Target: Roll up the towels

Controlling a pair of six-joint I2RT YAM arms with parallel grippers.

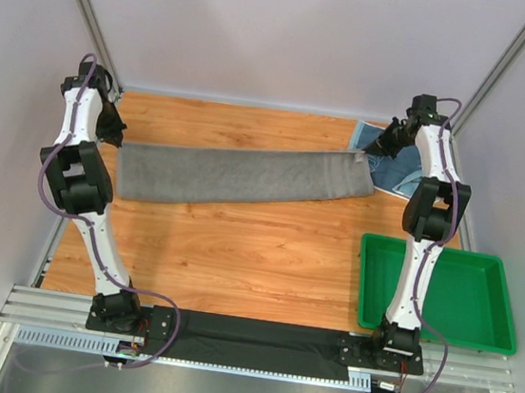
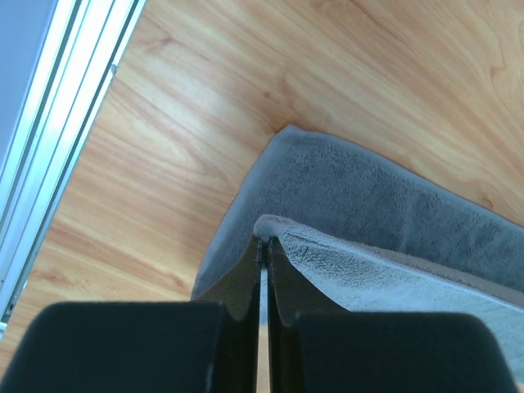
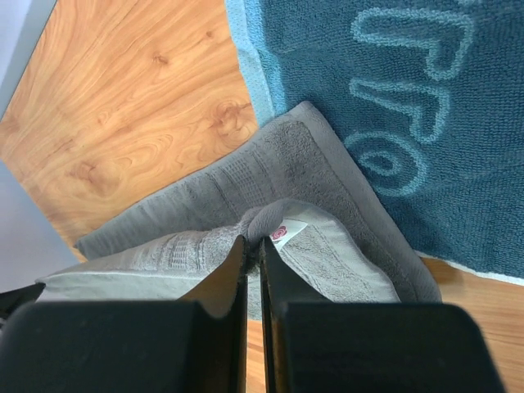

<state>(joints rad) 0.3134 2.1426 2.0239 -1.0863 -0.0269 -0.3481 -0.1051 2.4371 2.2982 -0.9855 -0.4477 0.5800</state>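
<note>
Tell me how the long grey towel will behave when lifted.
Probably floppy: the grey towel folds where the left pincer and right pincer pinch its ends, so its middle would likely sag. Its fuzzy pile looks grippy, unlikely to slip. It may drag the blue towel it overlaps.

You see the blue towel (image 1: 392, 172) half hidden behind the right arm (image 1: 429, 215), its lettering (image 3: 401, 97) cut by the edge, label (image 3: 284, 233) on the grey towel (image 3: 246, 176) unreadable.
</note>
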